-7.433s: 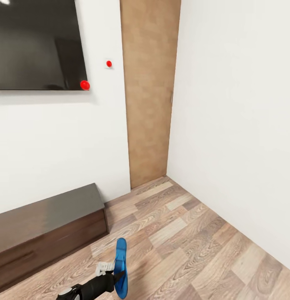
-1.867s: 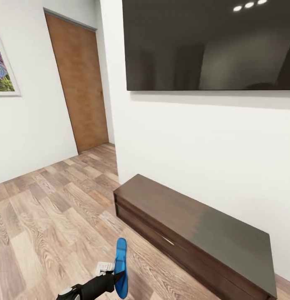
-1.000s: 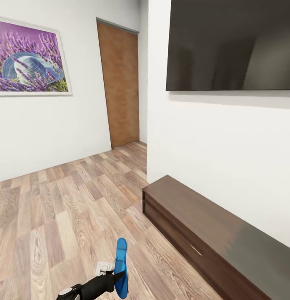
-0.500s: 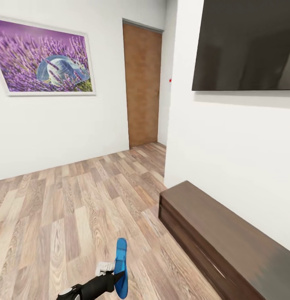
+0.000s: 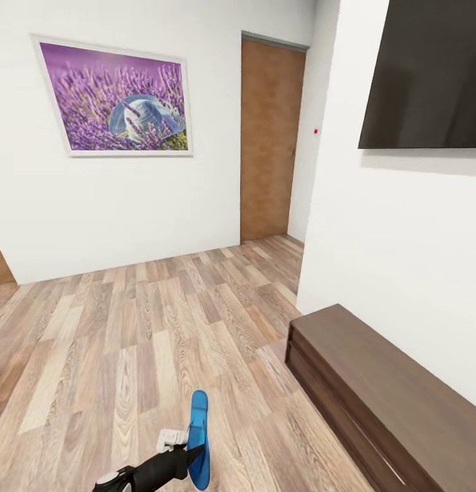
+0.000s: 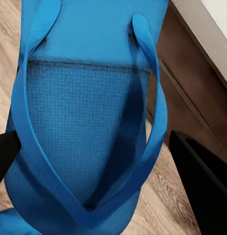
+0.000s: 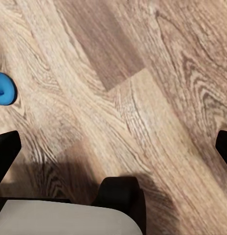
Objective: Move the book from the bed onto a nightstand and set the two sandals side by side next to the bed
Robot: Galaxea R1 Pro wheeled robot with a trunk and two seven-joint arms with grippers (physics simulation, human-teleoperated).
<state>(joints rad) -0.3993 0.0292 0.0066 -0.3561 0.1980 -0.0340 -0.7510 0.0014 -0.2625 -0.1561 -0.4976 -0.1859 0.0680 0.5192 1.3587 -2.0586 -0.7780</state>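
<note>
The bedroom's plain white walls (image 5: 115, 212) and light brown wood-plank floor (image 5: 163, 328) take up most of the head view, the floor running back to a tall tan wooden door (image 5: 269, 140) set in the far corner. A large black flat screen (image 5: 429, 75) hangs on the wall at the right, and under it a long low dark brown wall cabinet (image 5: 381, 396) stands against that wall on the planks. On the far wall, left of the door, hangs a white-framed picture of purple lavender with a pale hat (image 5: 118, 99). Low in the head view the black left gripper (image 5: 185, 456) holds a flat bright blue sandal (image 5: 198, 441) on edge, heel up, above the floor; in the left wrist view the sandal (image 6: 86, 122) lies between the two dark fingers (image 6: 204, 181), its blue straps meeting in a V, so the jaws are pinching it. In the right wrist view the right gripper (image 7: 113, 152) has its dark fingertips spread wide over bare planks, with a small bit of blue (image 7: 5, 88) at the picture's edge.
</note>
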